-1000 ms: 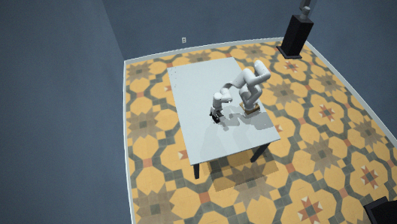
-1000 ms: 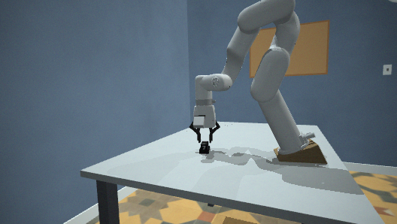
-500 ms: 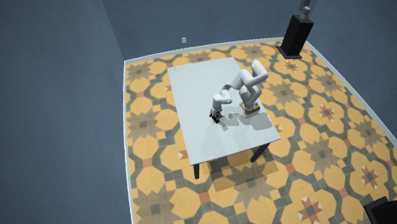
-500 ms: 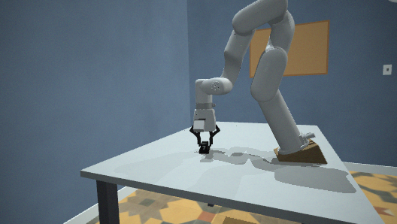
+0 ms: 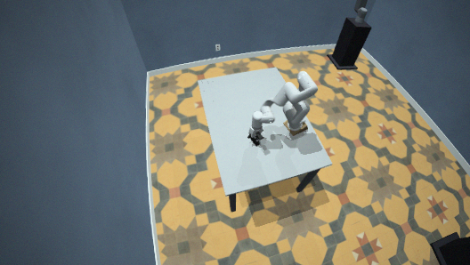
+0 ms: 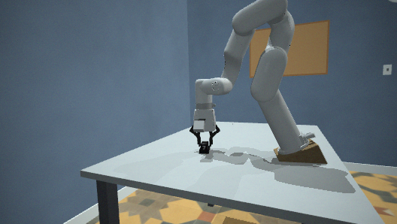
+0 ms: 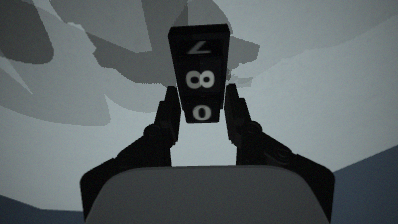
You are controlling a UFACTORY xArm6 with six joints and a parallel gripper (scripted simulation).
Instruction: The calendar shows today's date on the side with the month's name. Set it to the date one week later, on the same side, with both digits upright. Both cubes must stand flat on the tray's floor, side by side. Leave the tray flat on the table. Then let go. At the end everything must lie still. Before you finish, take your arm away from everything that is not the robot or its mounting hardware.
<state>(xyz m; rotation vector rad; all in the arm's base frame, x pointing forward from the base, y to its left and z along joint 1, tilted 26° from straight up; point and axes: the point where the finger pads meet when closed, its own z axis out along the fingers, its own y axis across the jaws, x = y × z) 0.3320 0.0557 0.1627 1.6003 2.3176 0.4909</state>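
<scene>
Two black calendar cubes [image 7: 200, 75] with white digits stand together on the white table [image 6: 240, 169]. In the wrist view they show a 7, an 8 and a 0 in a row. My gripper [image 7: 201, 97] points straight down over them, half open, with one finger on each side of the cubes' near end. The fingers straddle the cubes without clamping them. The cubes also show in the exterior view [image 6: 204, 147], low between the fingertips [image 6: 204, 143], and as a dark spot under the gripper [image 5: 255, 139] in the top view. I see no tray and no month plate in any view.
The arm's base stands on a brown plate [image 6: 301, 154] at the table's right side. The table's near edge [image 6: 210, 195] lies in front of the cubes. A black pedestal [image 5: 352, 42] stands in the room's far corner.
</scene>
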